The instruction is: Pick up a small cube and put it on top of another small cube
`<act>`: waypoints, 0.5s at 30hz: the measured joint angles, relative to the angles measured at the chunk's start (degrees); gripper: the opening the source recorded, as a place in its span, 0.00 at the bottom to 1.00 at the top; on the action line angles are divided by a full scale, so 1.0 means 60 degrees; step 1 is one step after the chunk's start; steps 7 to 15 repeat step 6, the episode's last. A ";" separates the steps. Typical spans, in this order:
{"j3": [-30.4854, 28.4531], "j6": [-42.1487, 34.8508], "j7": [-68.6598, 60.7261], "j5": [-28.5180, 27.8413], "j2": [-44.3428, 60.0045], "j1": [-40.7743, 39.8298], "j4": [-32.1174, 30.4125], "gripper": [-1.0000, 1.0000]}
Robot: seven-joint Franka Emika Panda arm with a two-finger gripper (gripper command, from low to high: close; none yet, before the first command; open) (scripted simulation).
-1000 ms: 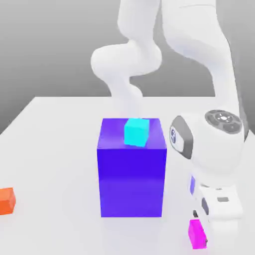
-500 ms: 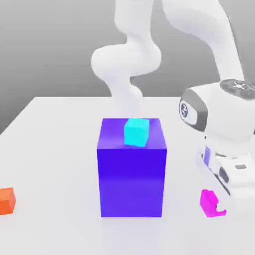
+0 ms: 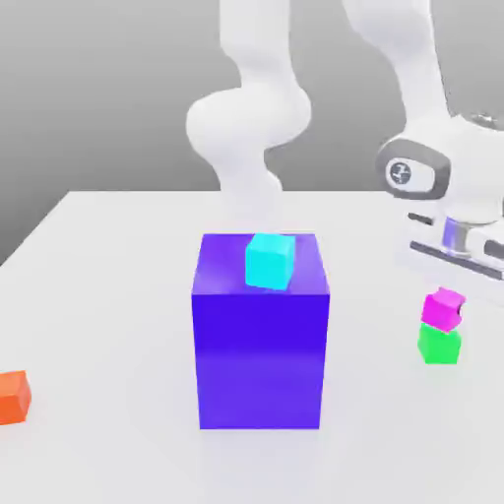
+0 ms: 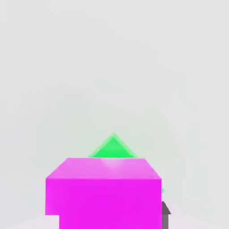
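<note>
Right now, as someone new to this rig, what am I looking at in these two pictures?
These are simulator renders. The exterior view looks at a white robot arm over a pale table. Its gripper hangs above two small cubes at the exterior view's right: a magenta cube sits on a green cube, turned a little against it.

A big blue-purple cube stands in the middle with a small cyan cube on top. A small orange cube lies at the exterior view's left edge.

The other picture comes from a camera on the hand. It looks onto the magenta cube, with the green cube peeking out behind. I cannot tell whether the magenta cube is held or released.
</note>
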 joint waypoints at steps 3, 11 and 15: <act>0.0000 0.0000 0.0000 0.0000 0.0000 0.0000 0.0000 1.00; -0.0009 0.0039 0.0002 -0.0005 0.0024 0.0010 0.0000 1.00; -0.0009 0.0039 0.0002 -0.0005 0.0024 0.0010 0.0000 1.00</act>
